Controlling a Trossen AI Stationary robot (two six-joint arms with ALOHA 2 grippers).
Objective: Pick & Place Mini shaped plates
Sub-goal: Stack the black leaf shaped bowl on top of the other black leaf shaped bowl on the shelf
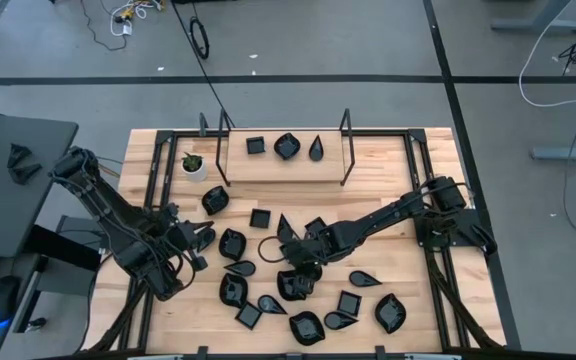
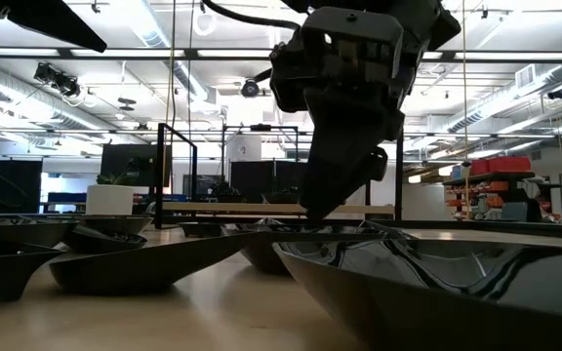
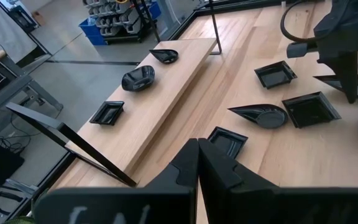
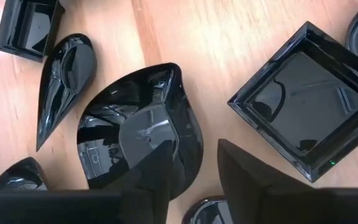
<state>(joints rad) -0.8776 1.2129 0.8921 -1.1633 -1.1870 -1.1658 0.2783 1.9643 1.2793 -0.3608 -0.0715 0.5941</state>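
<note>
Many small black plates (image 1: 303, 327) lie spread over the wooden surface (image 1: 388, 170). Three more sit in a row on a raised board (image 1: 278, 165) at the back. A white pot (image 1: 195, 166) with a green plant stands beside the board. The right gripper (image 1: 295, 256) hangs over the plates in the middle. The left gripper (image 1: 204, 240) waits near the left side.

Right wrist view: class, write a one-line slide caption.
Right gripper open above a rounded black dish, with a square dish and teardrop dish alongside.
</note>
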